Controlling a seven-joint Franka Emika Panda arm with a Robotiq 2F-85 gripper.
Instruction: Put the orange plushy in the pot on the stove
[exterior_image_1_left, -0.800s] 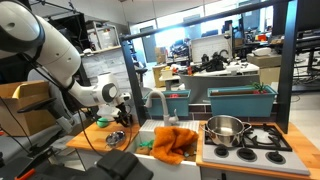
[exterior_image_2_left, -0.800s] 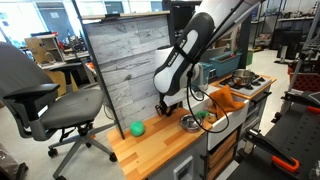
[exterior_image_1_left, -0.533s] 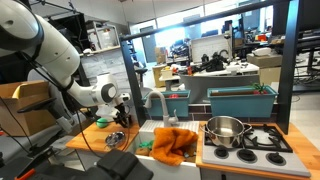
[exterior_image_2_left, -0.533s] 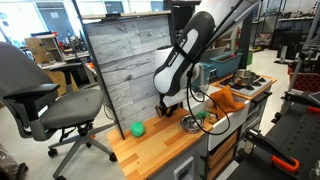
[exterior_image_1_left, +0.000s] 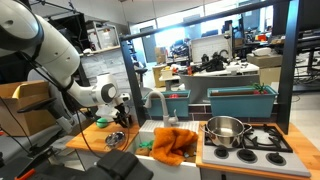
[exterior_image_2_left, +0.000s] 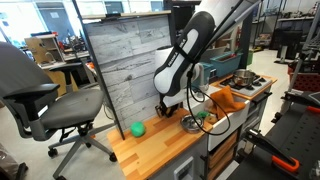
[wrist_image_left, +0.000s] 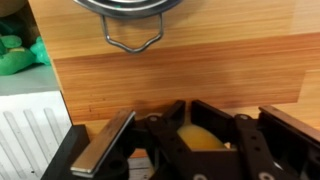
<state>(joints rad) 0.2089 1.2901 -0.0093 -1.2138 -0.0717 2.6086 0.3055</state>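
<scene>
The orange plushy (exterior_image_1_left: 175, 143) lies crumpled in the sink beside the stove; it also shows in an exterior view (exterior_image_2_left: 228, 97). The steel pot (exterior_image_1_left: 227, 127) stands on the stove (exterior_image_1_left: 262, 141), and shows in an exterior view (exterior_image_2_left: 243, 78). My gripper (exterior_image_2_left: 165, 108) hangs low over the wooden counter, far from the plushy and pot; it also shows in an exterior view (exterior_image_1_left: 122, 112). In the wrist view its jaws (wrist_image_left: 187, 105) stand slightly open around a small rounded yellow object (wrist_image_left: 200, 138).
A small metal bowl (exterior_image_2_left: 190, 123) with a wire handle (wrist_image_left: 133, 40) sits on the counter just past the gripper. A green ball (exterior_image_2_left: 137, 128) lies on the counter, with a green item (wrist_image_left: 15, 55) by the bowl. An office chair (exterior_image_2_left: 40, 95) stands beside the counter.
</scene>
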